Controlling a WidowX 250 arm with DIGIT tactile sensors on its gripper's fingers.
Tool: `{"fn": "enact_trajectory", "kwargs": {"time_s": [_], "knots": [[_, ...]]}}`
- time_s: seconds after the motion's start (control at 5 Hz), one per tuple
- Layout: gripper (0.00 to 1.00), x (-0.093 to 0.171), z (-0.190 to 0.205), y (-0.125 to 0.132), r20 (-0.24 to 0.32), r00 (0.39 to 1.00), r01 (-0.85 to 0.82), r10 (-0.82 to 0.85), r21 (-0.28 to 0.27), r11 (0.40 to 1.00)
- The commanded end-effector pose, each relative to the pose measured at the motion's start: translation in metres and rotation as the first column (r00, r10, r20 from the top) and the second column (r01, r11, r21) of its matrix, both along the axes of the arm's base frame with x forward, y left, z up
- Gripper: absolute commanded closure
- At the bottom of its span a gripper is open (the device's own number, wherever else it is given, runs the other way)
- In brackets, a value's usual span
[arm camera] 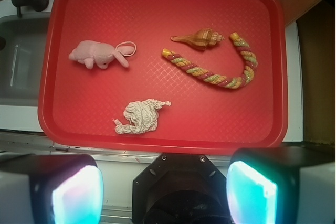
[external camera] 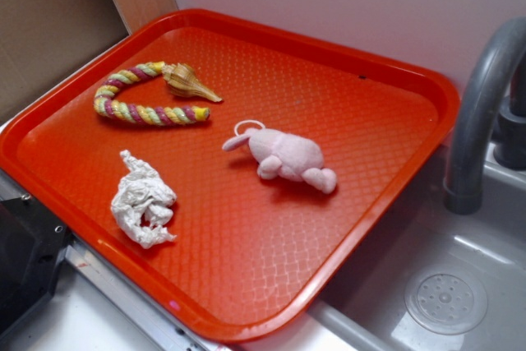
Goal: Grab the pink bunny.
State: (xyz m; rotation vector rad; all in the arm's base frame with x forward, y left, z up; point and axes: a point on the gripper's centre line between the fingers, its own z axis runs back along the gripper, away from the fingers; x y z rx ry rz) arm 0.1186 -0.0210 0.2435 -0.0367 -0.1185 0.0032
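Overhead, the gripper [arm camera: 164, 192] hangs wide open and empty, well apart from the pink bunny [arm camera: 97, 54]. It lies alone on its side on the red tray [arm camera: 157, 135], clear of paper wad [arm camera: 140, 116] and rope toy [arm camera: 215, 72], leaving room for the fingers.

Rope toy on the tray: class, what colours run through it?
The rope toy twists pink, yellow and green strands; clearest in the wrist view.

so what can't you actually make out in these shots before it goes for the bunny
- Gripper: absent from the exterior view; in the wrist view its fingers are cut off by the bottom edge.
- Pink bunny: face too small and soft to read in either view.
- Faucet: cropped by the frame in both views.
- Sink: mostly out of frame.
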Motion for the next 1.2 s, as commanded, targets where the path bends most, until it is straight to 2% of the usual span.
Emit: {"fn": "enact_trajectory", "kwargs": {"time_s": [0.0, 0.2, 0.4, 0.6, 0.8, 1.0], "knots": [[0.0, 0.0, 0.0, 0.0, 0.0, 1.0, 0.0, 0.0, 0.0, 1.0], [0.0, 0.019, -0.015, 0.002, 0.037, 0.99, 0.135, -0.136, 0.027, 0.991], [0.0, 0.049, -0.032, 0.002, 0.11, 0.948, 0.293, -0.3, 0.078, 0.953], [0.0, 0.091, -0.05, -0.003, 0.155, 0.836, 0.512, -0.526, 0.125, 0.85], [0.0, 0.123, -0.073, -0.025, 0.095, 0.679, 0.706, -0.728, 0.187, 0.683], [0.0, 0.137, -0.095, -0.057, 0.04, 0.478, 0.858, -0.877, 0.193, 0.476]]}}
